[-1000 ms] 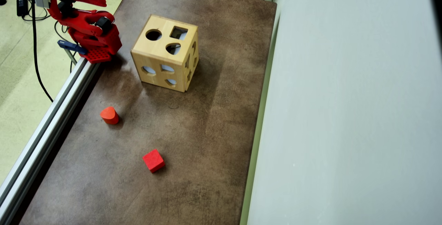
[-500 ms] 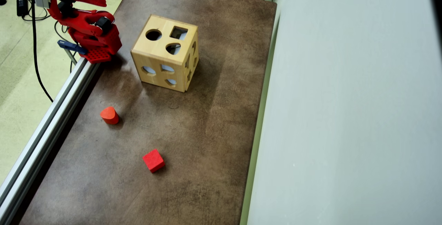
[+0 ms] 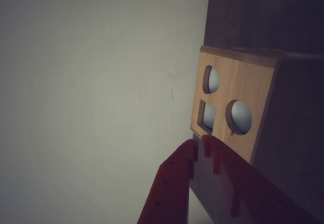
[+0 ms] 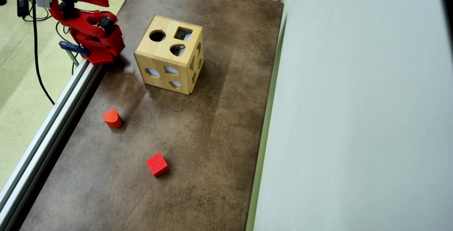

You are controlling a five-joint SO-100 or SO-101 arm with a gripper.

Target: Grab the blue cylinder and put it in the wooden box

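Nearest to us in the wrist view are the red fingers of the gripper, rising from the bottom edge with their tips pressed together and nothing between them, so we read the fingers as clenched on air. Just beyond those tips stands the wooden box, showing one face with two round holes and a square one, pale light visible through them.

In the overhead view the box sits on the brown table, with the red arm folded up just beside it at the table's edge, above a metal rail. An orange-red rounded block lies near the box, toward the rail side. A red cube lies farther from the box, well apart from it.

We cannot find the blue cylinder in either view.
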